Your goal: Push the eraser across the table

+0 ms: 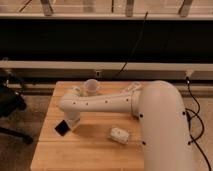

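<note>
The eraser (62, 128) is a flat black slab lying on the light wooden table (85, 150), near its left edge. My white arm reaches from the right across the table to the left. The gripper (73, 123) points down at the end of the arm, right beside the eraser on its right side, touching or nearly touching it.
A small white-grey wrapped block (119, 135) lies on the table right of centre. A pale bowl or cup (92, 87) stands at the table's far edge. A black chair (10, 105) stands left of the table. A dark wall with cables lies behind.
</note>
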Tool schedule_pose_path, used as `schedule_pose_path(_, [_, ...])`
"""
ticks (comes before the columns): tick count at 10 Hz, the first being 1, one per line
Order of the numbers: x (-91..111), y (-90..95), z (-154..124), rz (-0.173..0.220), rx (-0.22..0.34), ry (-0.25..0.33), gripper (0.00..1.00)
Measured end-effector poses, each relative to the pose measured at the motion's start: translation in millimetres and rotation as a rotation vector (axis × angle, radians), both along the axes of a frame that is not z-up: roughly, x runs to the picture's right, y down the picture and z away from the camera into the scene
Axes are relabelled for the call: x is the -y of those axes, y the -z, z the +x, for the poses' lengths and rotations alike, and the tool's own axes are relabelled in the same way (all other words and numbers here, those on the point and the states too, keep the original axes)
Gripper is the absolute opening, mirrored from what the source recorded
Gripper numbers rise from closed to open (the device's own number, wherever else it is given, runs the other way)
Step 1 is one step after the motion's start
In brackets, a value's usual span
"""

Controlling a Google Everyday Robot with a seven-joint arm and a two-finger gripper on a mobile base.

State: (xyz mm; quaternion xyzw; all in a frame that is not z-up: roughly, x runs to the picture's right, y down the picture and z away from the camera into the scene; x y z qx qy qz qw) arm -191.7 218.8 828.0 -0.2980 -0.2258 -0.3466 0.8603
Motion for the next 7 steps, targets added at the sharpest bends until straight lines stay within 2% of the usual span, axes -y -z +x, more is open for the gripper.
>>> schedule_pose_path(4, [17,-5.2,-4,0.014,0.047,0.014,0.03])
schedule_pose_path(6, [12,-5.3,-16,0.014,0.062,0.044,0.03])
schedule_pose_path(7, [7,-4.0,-33,0.016,0.076,0.064,0.03])
